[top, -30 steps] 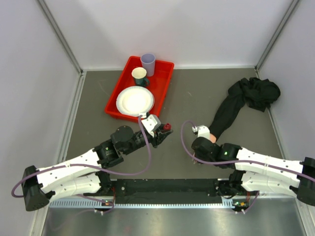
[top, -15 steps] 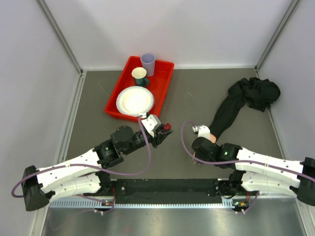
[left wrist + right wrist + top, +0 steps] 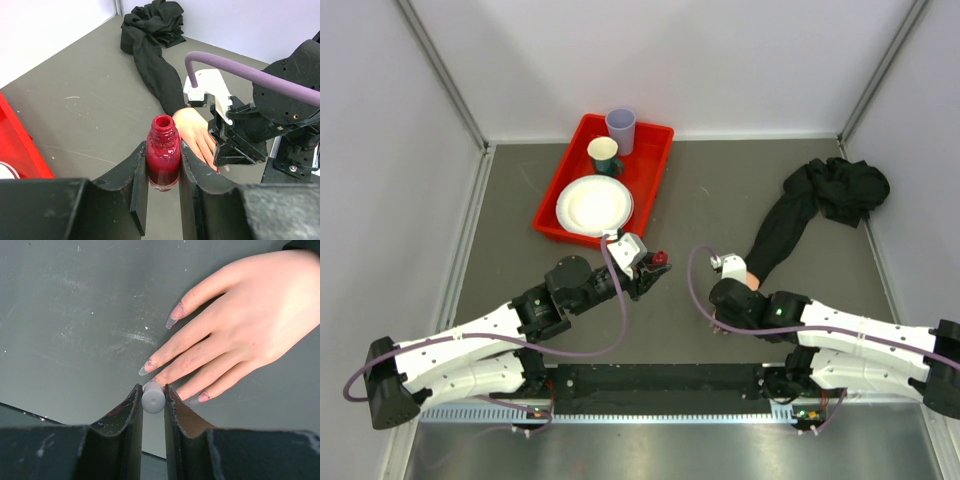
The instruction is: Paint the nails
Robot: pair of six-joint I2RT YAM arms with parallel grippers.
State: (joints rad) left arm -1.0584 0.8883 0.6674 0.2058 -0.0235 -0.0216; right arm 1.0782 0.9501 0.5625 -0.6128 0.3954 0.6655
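My left gripper (image 3: 655, 263) is shut on an open, uncapped bottle of dark red polish (image 3: 163, 159) and holds it upright well above the table. The skin-coloured mannequin hand (image 3: 260, 310) lies flat on the table, fingers spread, with its black sleeve (image 3: 780, 230) running back right. Its long nails (image 3: 175, 315) look pale and translucent with red smears near their bases. My right gripper (image 3: 153, 401) is shut on the grey round brush cap (image 3: 153, 397) and points down over the middle fingertips. The brush tip is hidden under the cap.
A red tray (image 3: 650, 180) at the back left holds a paper plate (image 3: 595, 205) and two cups (image 3: 604, 155). The sleeve ends in a bunched black heap (image 3: 840, 190) at the back right. Grey walls enclose the table.
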